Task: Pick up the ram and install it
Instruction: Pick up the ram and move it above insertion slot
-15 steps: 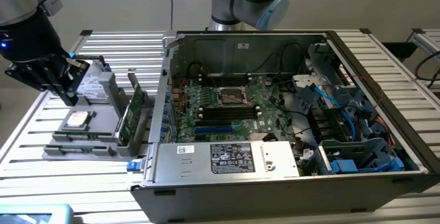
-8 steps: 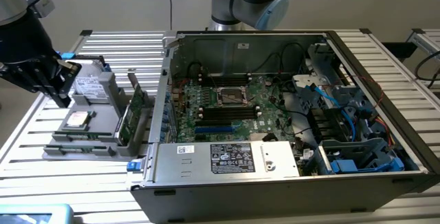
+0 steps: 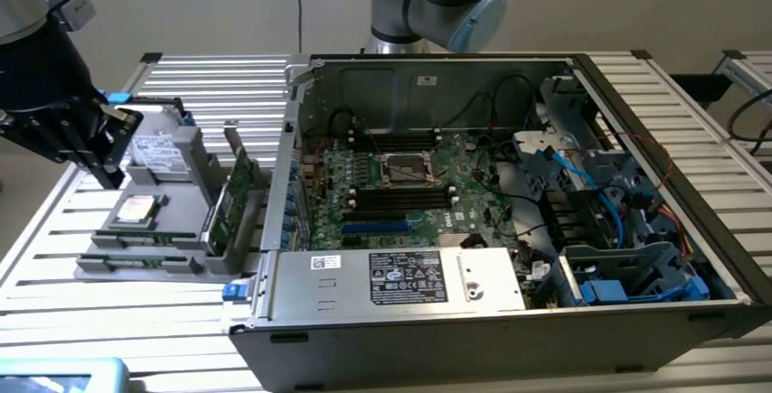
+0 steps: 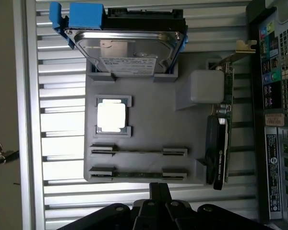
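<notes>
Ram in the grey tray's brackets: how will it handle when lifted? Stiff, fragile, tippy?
Probably stiff: the ram spans two end brackets of the grey tray without visible sag. Likely light, being so thin and narrow. Standing on edge, it would probably tip once out of the brackets.
</notes>
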You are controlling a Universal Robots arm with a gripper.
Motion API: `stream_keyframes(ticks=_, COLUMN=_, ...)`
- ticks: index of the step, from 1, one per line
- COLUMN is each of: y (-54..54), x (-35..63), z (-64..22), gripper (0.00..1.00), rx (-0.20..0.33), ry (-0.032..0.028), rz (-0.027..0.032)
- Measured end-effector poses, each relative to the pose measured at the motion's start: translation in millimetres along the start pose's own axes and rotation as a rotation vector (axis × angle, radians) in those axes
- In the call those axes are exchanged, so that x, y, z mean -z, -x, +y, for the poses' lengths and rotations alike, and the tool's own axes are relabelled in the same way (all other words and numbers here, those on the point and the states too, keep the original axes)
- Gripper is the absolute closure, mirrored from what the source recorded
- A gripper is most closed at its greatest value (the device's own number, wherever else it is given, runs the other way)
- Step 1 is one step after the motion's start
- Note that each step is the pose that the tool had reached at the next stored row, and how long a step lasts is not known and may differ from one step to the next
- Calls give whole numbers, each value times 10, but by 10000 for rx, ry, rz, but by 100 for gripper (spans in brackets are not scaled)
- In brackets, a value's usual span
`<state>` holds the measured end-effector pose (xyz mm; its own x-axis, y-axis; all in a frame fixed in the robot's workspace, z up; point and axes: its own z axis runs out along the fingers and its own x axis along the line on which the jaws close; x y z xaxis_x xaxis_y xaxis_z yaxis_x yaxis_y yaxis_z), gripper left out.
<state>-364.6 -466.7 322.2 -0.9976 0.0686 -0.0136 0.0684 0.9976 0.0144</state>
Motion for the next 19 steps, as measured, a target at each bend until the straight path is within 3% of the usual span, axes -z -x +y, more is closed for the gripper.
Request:
stream_keyframes(ticks=3, y=-1, x=0, z=0, gripper=89, rx=244, ry=4, rz=4)
stream_keyframes(ticks=19, y=0, x=-2, z=0, gripper=89, rx=3078, ry=84, rz=49)
